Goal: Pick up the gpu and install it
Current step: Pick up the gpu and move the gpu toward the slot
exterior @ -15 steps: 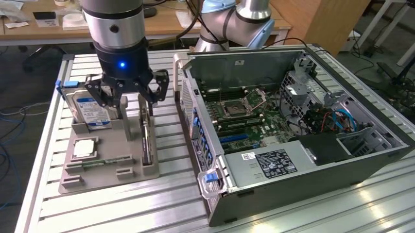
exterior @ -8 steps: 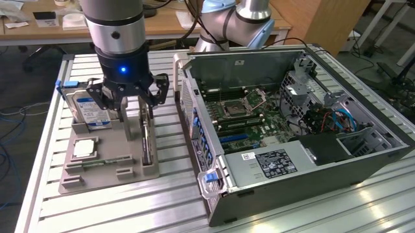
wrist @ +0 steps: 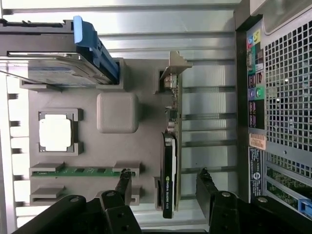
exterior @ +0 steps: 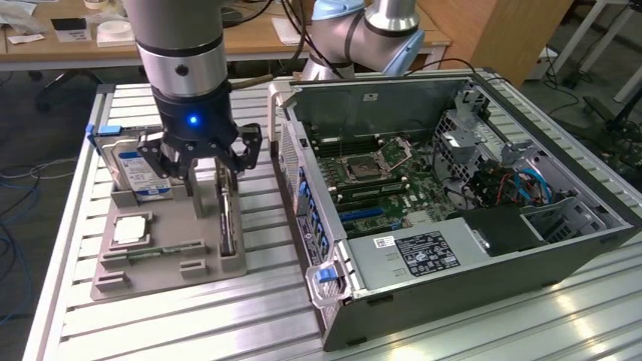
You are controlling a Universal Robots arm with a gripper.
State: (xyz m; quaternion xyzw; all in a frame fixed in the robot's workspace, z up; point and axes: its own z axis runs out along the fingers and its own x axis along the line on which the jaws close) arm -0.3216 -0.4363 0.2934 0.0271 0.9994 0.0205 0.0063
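Broadly, the slatted metal desk (exterior: 150,331) carried an open computer case (exterior: 561,248) toward the exterior view's right and a grey parts holder (exterior: 165,248) toward its left. Over the holder hung the end effector (exterior: 207,184), jaws spread wide and gripping nothing, one finger on each side of the gpu (wrist: 168,185) with a gap visible on both sides. The gpu stood on edge in its slot along the holder's side nearest the case, the silver hard drive (exterior: 140,169) stood upright in another slot, and a small square chip (exterior: 131,229) lay flat in a recess.
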